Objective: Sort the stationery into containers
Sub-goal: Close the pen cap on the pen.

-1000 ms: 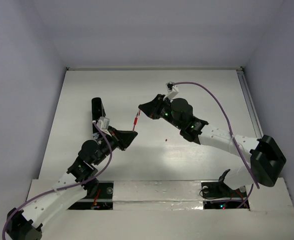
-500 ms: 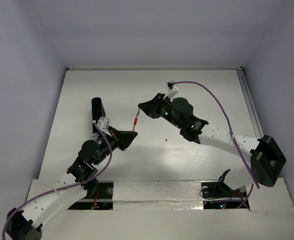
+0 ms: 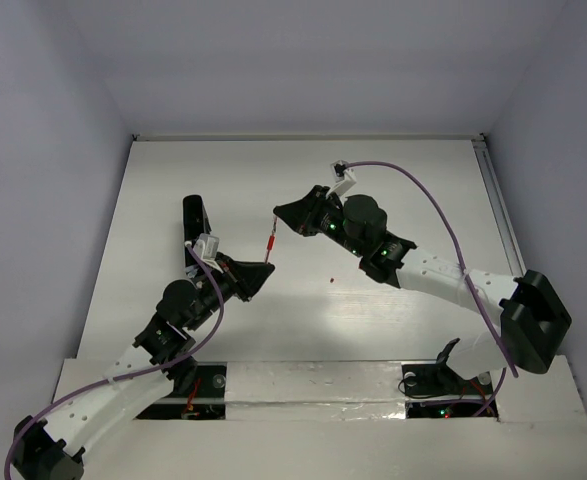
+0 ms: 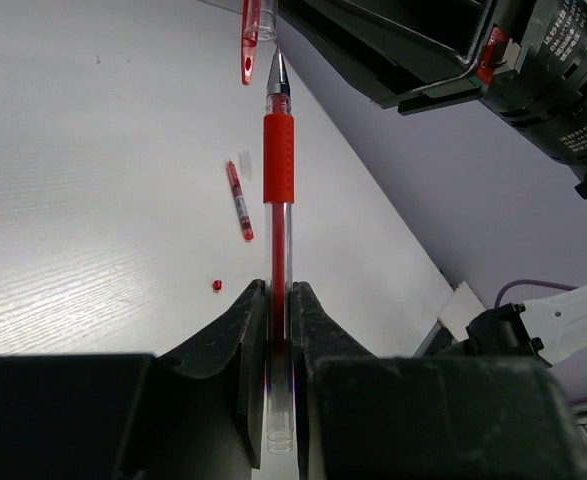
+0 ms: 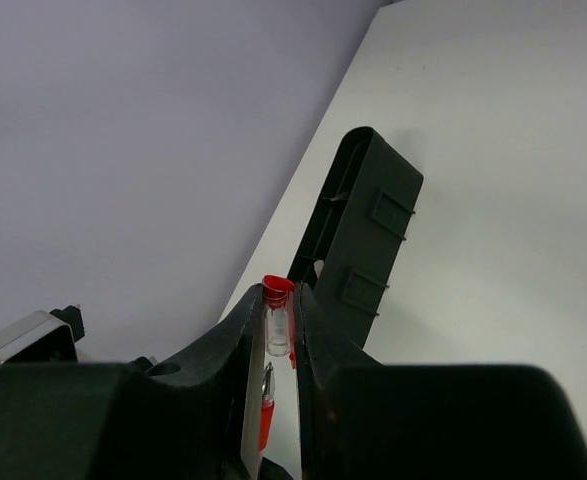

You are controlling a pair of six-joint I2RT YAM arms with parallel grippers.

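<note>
**Red pen and its cap held apart above the bench**

Top view: the left jaws are clamped on a red pen (image 3: pixel 270 247) that points toward the right jaws, closed just past its tip. The long black box (image 3: pixel 194 222) lies on the bench (image 3: pixel 373 180) right behind the left wrist. A tiny red piece (image 3: pixel 331 281) sits alone further right.

Left wrist: the jaws pinch the pen's clear barrel. A clear cap (image 4: pixel 250 40) with a red clip hangs just beside the tip, not on it. A thin red-and-white pen (image 4: pixel 239 200) lies on the bench below.

Right wrist: the jaws squeeze the cap, with the pen tip beneath it and the box beyond.

Since a second ago the right jaws have drawn slightly away. The left arm (image 3: pixel 163 330) has stayed put.
</note>
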